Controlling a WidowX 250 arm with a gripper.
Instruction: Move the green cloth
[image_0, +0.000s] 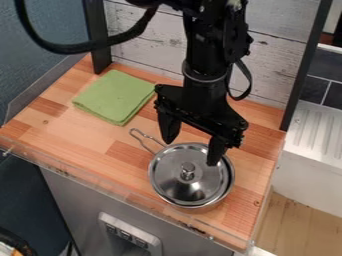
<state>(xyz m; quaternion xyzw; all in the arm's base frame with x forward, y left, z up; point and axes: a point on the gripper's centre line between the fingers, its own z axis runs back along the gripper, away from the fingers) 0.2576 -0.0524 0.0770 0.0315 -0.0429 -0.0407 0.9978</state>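
Observation:
The gripper (191, 150) hangs down from the top centre, its two fingers spread wide with nothing between them. Below it, its right finger overlaps the far rim of a silver pot with a lid (188, 175) in this view; whether they touch I cannot tell. A folded green cloth (115, 97) lies flat at the back left of the wooden counter, to the left of the gripper and apart from it.
The pot's wire handle (143, 139) points back and left, between cloth and pot. A clear low guard (127, 192) runs along the counter's front edge. Behind the wooden counter (120, 150) stands a white plank wall (150, 47) between black posts.

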